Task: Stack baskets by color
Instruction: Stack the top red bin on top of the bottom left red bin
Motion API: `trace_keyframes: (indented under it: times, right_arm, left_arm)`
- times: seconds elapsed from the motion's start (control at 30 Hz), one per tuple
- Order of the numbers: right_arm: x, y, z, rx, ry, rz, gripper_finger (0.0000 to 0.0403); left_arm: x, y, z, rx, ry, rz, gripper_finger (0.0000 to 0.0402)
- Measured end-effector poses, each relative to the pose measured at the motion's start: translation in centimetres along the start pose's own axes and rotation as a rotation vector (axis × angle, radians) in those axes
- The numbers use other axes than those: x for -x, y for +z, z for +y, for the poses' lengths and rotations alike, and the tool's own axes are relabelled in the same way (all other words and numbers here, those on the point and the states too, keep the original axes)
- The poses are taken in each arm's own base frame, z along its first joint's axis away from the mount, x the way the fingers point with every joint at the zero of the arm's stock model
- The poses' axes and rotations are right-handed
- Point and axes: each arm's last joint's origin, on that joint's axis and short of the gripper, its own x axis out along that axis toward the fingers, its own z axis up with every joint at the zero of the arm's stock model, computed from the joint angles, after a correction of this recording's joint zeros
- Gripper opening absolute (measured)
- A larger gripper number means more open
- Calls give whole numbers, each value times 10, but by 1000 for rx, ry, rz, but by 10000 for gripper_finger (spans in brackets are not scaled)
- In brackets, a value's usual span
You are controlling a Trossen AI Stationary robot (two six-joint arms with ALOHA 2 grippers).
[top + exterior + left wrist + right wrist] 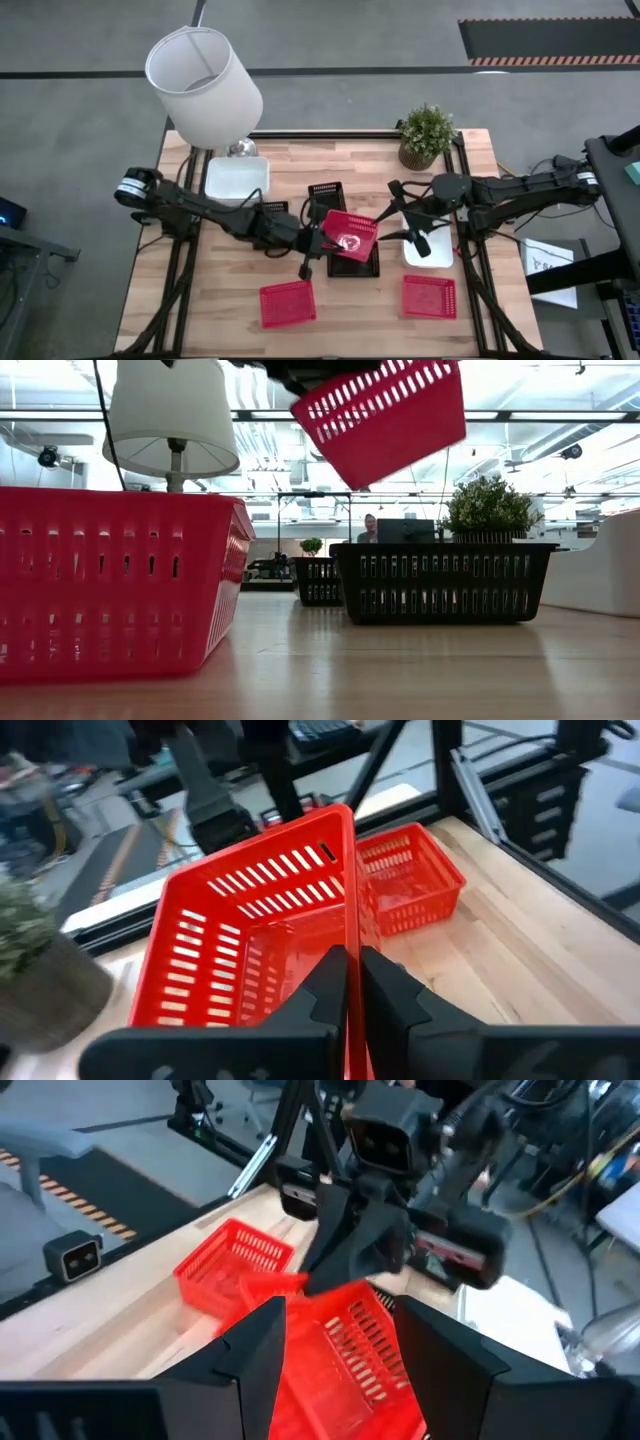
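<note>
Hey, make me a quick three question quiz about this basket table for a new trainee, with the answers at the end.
1. True or false: the left end effector is shut on a lifted red basket.
2. How many red baskets rest flat on the table near its front edge?
3. The right end effector hangs over which colour basket? A) white B) black C) red

Key: 1 true. 2 two. 3 A, the white basket.
</note>
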Motion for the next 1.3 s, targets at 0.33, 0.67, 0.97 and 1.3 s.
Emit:
trace_keyframes:
  times: [0.33,0.67,0.97,1.3]
  right_arm:
    - [22,1,3,89,-128,-54,181]
    - [29,2,4,185,-151,-50,181]
    - [29,2,4,210,-153,-46,181]
    - [30,2,3,211,-178,-35,181]
  left_arm:
    - [26,65,-56,154,146,20,0]
    - [41,96,-95,481,274,86,0]
    - [29,112,-112,579,306,218,0]
    - [31,115,-143,729,356,647,0]
